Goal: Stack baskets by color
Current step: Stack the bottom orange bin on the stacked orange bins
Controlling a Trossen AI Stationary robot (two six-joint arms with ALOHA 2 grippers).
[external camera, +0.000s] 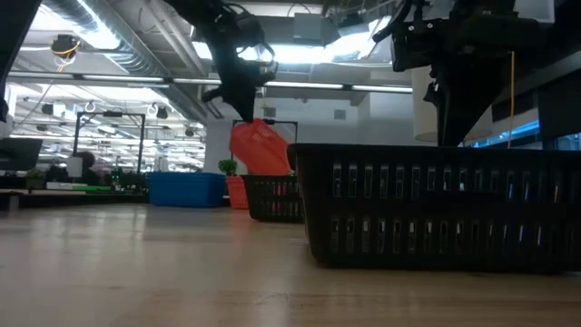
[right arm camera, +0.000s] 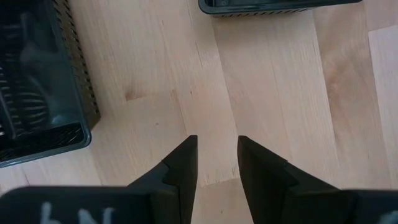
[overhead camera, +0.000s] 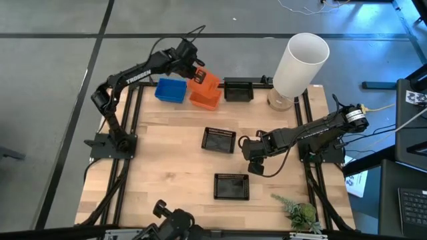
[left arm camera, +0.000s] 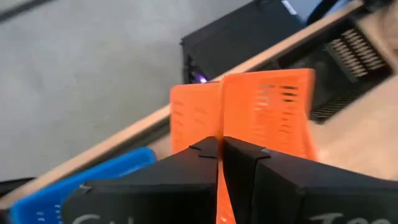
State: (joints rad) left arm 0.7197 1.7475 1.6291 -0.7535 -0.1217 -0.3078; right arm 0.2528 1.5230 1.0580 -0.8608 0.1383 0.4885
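Note:
My left gripper (overhead camera: 197,72) is at the far left of the table, shut on an orange basket (overhead camera: 204,83) that hangs tilted above a second orange basket (overhead camera: 205,101) resting on the wood. A blue basket (overhead camera: 171,91) stands just left of them. Three black baskets rest on the table: one at the far edge (overhead camera: 238,89), one in the middle (overhead camera: 219,140), one nearer the front (overhead camera: 231,187). My right gripper (overhead camera: 257,165) hovers open over bare wood to the right of the two nearer black baskets, with nothing between its fingers (right arm camera: 186,165). My left gripper pinches one side wall of the orange basket at its rim (left arm camera: 219,134) between its two fingers. The fingers slant down from the table's left. The basket (external camera: 260,147) hangs tilted below them, lifted off the table.
A tall white cylinder (overhead camera: 300,61) stands at the far right corner. A small green plant (overhead camera: 301,213) lies at the near right corner. Open wood stretches over the near left part of the table (overhead camera: 153,173).

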